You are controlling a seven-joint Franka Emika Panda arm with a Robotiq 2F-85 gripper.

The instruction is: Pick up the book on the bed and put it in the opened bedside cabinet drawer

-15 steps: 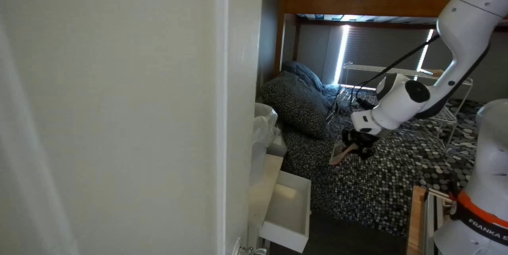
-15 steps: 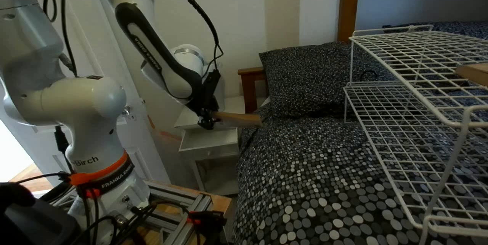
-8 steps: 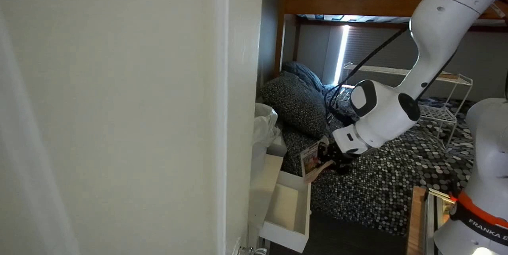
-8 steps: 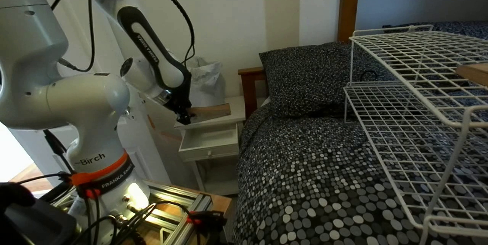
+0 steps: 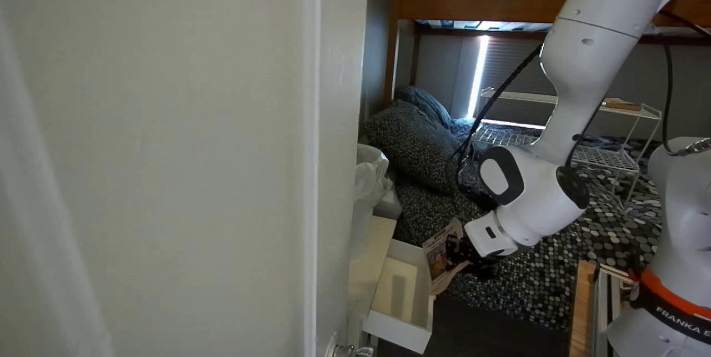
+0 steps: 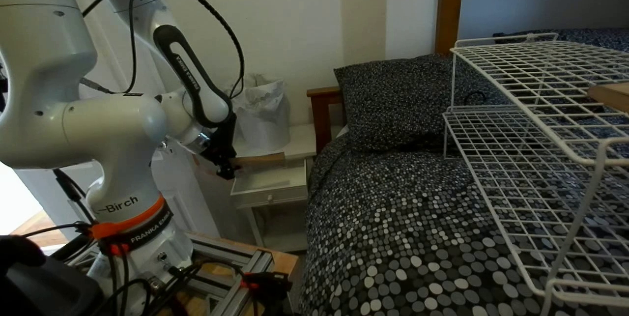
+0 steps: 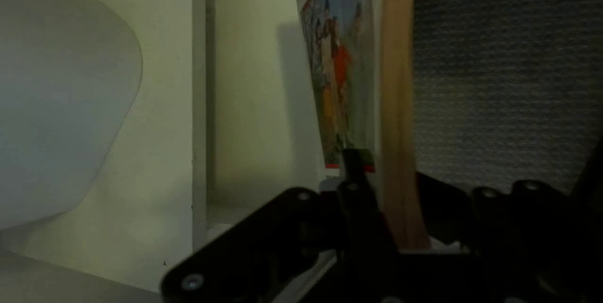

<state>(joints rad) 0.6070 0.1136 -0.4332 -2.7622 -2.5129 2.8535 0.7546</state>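
My gripper [image 7: 391, 171] is shut on the book [image 7: 346, 67], one finger on the picture cover and one behind it. The book stands on edge, tilted. In both exterior views the book [image 5: 440, 254] [image 6: 260, 159] and gripper [image 5: 465, 254] [image 6: 227, 168] are at the open drawer [image 5: 397, 330] [image 6: 269, 197]. In the wrist view the book hangs over one side of the drawer [image 7: 249, 81] and shades its cream bottom. I cannot tell whether it touches the drawer wall. The drawer is pulled out of the white bedside cabinet [image 5: 366, 271] [image 6: 300, 143]. The speckled bed [image 6: 383, 217] is alongside.
A white bag-lined bin [image 6: 268, 119] stands on the cabinet top behind the drawer. A white wire rack [image 6: 511, 139] stands on the bed. A dark pillow [image 6: 403, 104] lies at the bed's head. A white door [image 5: 166, 157] fills much of an exterior view.
My arm has carried the book from over the bed across to the drawer, then lowered it. The book has turned so its picture cover shows. The drawer has stayed open.
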